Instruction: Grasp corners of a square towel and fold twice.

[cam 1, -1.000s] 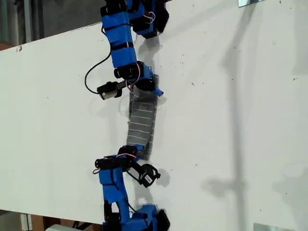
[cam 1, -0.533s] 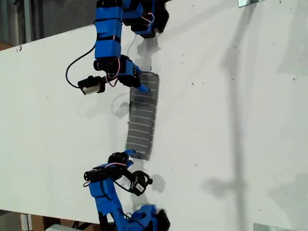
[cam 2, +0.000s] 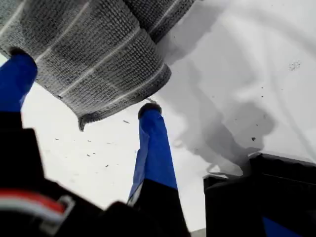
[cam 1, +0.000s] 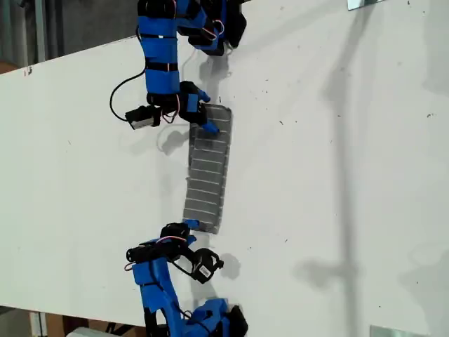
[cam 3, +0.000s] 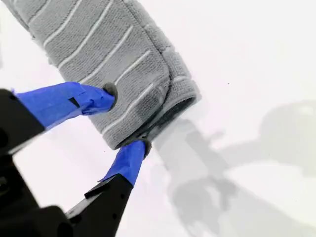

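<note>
The towel [cam 1: 208, 168], folded into a narrow strip, lies flat on the white table [cam 1: 337, 175]. My first gripper [cam 2: 79, 111] and my second gripper [cam 3: 123, 121] are spread open, each straddling an end. Soft, limp, layered fabric is judged best pinched at the corners.

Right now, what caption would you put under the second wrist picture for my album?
My second gripper, jaws open, straddles a corner of the folded striped towel on the white table.
</note>
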Tool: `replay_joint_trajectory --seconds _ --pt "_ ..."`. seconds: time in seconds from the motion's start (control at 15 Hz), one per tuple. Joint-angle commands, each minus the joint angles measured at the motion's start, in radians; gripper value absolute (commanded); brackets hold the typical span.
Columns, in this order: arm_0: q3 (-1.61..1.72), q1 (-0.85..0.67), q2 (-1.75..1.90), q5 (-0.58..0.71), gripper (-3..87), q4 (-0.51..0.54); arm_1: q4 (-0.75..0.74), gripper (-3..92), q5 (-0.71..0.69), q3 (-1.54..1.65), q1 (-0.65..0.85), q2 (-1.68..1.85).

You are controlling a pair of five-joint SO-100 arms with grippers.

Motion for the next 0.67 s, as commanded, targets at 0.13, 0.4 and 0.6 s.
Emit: replay_joint_trajectory --seconds 0.13,0.4,0.6 --pt "0.146 -0.015 0.123 -0.023 17.0 -0.091 -0.035 39.0 0.034 0.021 -0.006 -0.114" --pt "0.337 -0.029 0.295 -0.035 17.0 -0.164 -0.028 34.6 0.017 0.029 0.023 -0.229" --pt "0.535 -0.044 0.474 -0.074 17.0 -0.221 -0.028 -0.1 0.028 0.026 0.012 -0.204"
